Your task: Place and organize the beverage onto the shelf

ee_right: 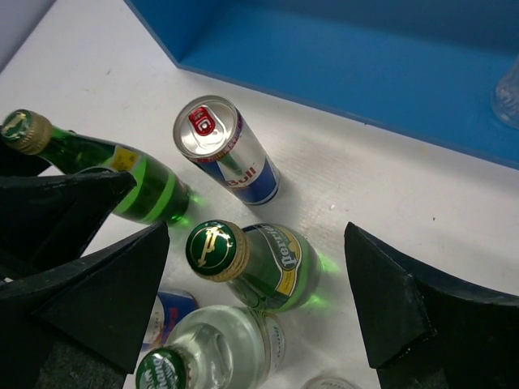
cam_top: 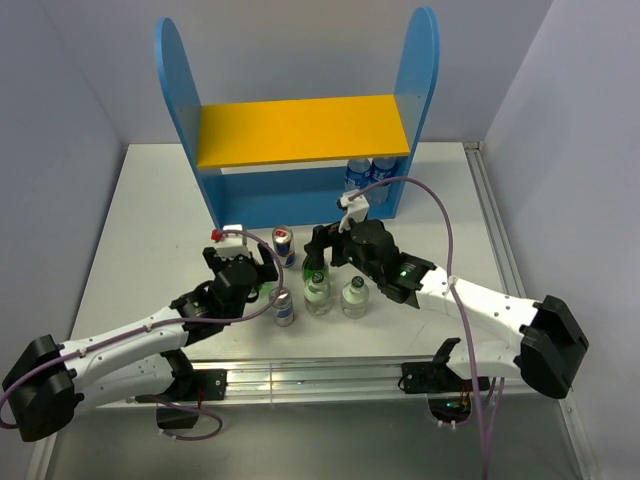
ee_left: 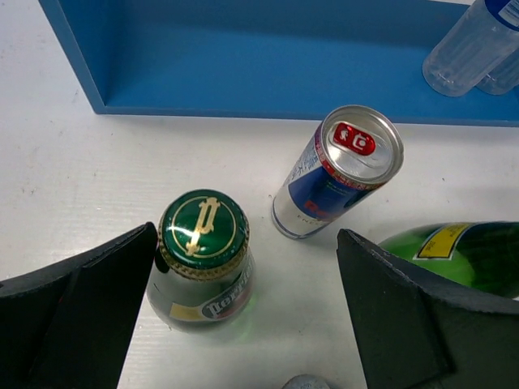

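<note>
The shelf (cam_top: pixel 300 130) stands at the back, with blue side panels, a yellow board and a blue base (ee_left: pixel 284 65). Two clear water bottles (cam_top: pixel 365 172) stand in its lower right. My left gripper (ee_left: pixel 247 308) is open around a green Perrier bottle (ee_left: pixel 203 243) that stands close to its left finger. My right gripper (ee_right: pixel 255 300) is open above a second green Perrier bottle (ee_right: pixel 259 259). A Red Bull can (ee_right: pixel 227 150) stands between the grippers and the shelf, also seen in the top view (cam_top: pixel 284 243).
A clear glass bottle with a green cap (ee_right: pixel 211 348) and a second can (ee_right: pixel 166 316) stand just near of the right gripper. Another clear bottle (cam_top: pixel 354 296) stands to the right. The bottles crowd together in front of the shelf.
</note>
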Available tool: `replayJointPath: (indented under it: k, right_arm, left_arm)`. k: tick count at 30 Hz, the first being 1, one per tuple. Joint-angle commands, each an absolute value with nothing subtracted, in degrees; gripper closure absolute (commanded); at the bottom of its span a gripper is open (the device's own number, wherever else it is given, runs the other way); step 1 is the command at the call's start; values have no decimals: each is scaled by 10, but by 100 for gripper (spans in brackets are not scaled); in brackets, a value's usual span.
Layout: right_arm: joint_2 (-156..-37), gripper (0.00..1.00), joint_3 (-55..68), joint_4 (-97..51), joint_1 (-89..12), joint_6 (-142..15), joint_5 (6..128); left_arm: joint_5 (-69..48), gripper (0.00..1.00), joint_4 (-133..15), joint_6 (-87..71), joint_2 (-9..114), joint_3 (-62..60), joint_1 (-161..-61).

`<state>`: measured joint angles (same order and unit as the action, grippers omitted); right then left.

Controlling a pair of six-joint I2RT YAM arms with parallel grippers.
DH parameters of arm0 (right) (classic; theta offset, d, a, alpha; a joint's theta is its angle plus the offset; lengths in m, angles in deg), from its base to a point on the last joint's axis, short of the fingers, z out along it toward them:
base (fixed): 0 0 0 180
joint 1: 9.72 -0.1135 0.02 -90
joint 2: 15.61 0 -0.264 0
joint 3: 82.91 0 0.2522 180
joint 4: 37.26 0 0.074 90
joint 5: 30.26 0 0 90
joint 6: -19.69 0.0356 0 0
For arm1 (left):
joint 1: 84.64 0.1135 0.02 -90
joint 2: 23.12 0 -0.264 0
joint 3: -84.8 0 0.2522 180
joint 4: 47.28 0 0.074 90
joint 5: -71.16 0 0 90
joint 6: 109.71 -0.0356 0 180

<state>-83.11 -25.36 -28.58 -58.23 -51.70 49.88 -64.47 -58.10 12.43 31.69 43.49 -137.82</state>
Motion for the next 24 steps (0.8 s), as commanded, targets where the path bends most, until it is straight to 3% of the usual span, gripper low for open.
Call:
replayJointPath:
  k: [1,6,9,12,18,24]
  right_arm:
    - [-850,5,-259,-334,-588,-507,496]
    - [-878,8,-265,-352,-593,-500,496]
    - [-891,17,-271,-370,-596,-498,490]
    - [-904,34,-270,-383,-599,-500,488]
    - [-918,50,-272,-392,-601,-503,481]
    - [-919,89,-270,-389,-602,-511,469]
  left_arm:
    - [-630,1,-509,104,323,441,-1366]
    - [-597,1,-482,95,322,462,-1325]
    - [-591,3,-469,93,326,466,-1306]
    - [-580,13,-455,89,337,464,-1289]
    - [-574,25,-437,83,363,456,-1275]
    - [-579,47,-424,84,371,463,-1274]
